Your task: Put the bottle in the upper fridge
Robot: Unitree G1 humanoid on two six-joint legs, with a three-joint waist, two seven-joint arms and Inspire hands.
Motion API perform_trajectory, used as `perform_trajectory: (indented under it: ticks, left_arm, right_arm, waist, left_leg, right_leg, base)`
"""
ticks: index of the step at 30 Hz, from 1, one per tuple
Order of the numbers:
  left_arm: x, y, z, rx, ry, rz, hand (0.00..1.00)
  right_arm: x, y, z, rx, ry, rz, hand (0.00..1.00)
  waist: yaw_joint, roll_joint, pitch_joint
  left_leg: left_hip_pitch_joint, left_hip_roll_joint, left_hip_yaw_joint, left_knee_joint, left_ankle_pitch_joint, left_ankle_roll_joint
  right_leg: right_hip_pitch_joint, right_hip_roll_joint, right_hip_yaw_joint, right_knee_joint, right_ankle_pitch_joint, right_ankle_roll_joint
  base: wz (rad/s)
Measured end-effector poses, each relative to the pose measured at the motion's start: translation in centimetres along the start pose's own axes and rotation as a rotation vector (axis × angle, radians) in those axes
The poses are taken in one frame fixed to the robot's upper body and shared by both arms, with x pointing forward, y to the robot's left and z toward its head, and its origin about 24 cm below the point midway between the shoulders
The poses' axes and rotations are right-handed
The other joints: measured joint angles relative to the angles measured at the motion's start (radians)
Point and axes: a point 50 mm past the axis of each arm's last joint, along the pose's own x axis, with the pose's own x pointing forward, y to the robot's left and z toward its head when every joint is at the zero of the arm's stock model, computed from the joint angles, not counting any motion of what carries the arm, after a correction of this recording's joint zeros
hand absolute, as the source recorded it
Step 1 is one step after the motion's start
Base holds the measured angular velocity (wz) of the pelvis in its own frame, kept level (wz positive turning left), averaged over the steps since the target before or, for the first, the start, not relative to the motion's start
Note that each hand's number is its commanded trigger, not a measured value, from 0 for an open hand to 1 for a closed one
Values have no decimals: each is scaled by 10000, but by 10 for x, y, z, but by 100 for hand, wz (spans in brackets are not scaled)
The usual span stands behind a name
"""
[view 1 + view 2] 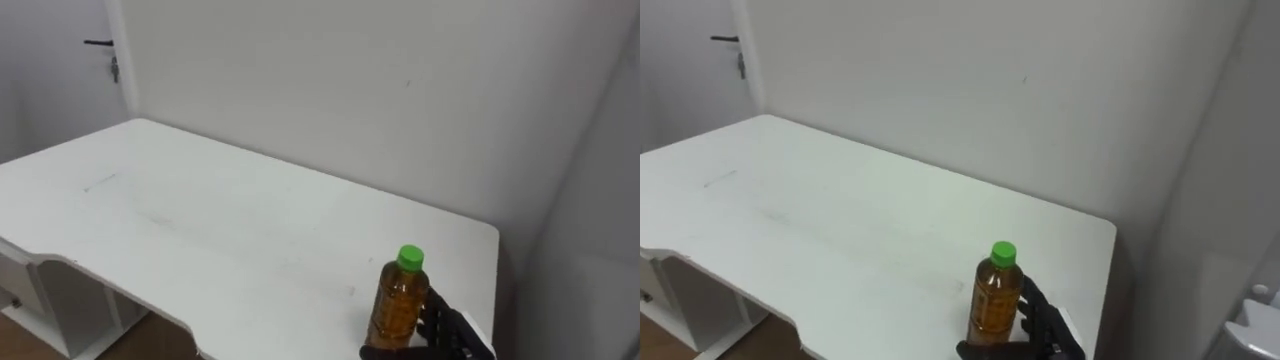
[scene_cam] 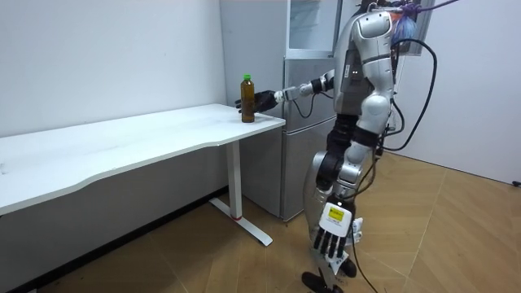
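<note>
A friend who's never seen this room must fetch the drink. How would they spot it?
Find the long white table against the wall and go to its end beside the grey fridge. The bottle stands upright near that corner, amber with a green cap, the robot's right hand curled round it. It is the one thing standing on the tabletop.

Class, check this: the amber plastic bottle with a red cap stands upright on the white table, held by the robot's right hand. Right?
No: the left eye view shows a green cap, not red. The amber plastic bottle does stand upright on the white table, held by the right hand.
</note>
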Motion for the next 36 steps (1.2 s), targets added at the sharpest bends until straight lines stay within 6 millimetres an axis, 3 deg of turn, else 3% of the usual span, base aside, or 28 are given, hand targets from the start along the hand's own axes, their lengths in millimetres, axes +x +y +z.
perform_trajectory:
  ticks: [5,13,19,36]
  left_arm:
    - [-1,-1,-7,-33,147,148,0]
    - [-2,-1,-11,-488,191,260,0]
    - [-3,-2,-13,-534,244,247,0]
    - [-4,2,-16,-673,189,183,0]
  right_arm:
    - [7,-5,4,-83,-92,-390,0]
    - [17,-9,13,-283,-144,-821,0]
    - [18,-15,10,-386,-31,-1072,0]
    - [17,-28,7,-671,165,-1429,0]
  waist:
    - [14,73,45]
    - [37,172,-65]
    - [104,236,-36]
    - [251,162,-55]
  left_leg:
    - [-70,0,-5,16,1,-1]
    - [-442,-50,-73,302,7,6]
    - [-434,-105,-224,363,20,15]
    - [-432,-149,-304,368,52,29]
  right_leg:
    - [-24,9,-17,0,-2,4]
    - [-231,-18,-24,46,-1,1]
    - [-153,-77,-20,47,-2,3]
    - [-82,-134,-258,52,-12,21]
  base:
    - [4]
    - [5]
    - [7]
    - [1]
